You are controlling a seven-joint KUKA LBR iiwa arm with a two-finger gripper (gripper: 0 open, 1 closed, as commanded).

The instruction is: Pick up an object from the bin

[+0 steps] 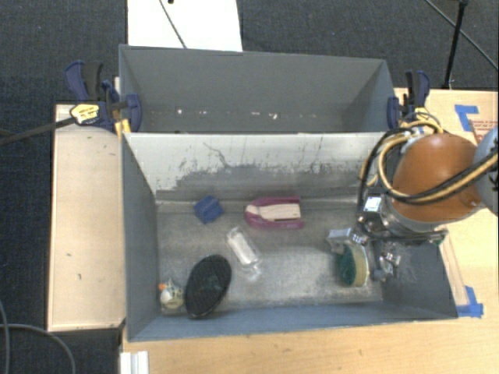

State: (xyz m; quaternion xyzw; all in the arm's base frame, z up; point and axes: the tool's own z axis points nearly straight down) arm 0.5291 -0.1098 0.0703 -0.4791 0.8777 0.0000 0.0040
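One gripper [365,259] sits low at the bin's [234,162] right end, spread or pressed together I cannot tell; just beside it a green-and-cream rounded object [348,269] rests on the floor; apparently unlifted, so grasping and raising remain.

Bin [140,232] grey, back wall scuffed whitish. Oval brush [208,285] black. Above brush: block [208,209] blue. Up-right of brush: pouch [273,213] maroon-pink with white. Far right of brush: disc [348,268] dark green, pale yellow edge.

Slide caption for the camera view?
Gripper low in grey bin, right end, by a green round thing; black oval and blue block further left.
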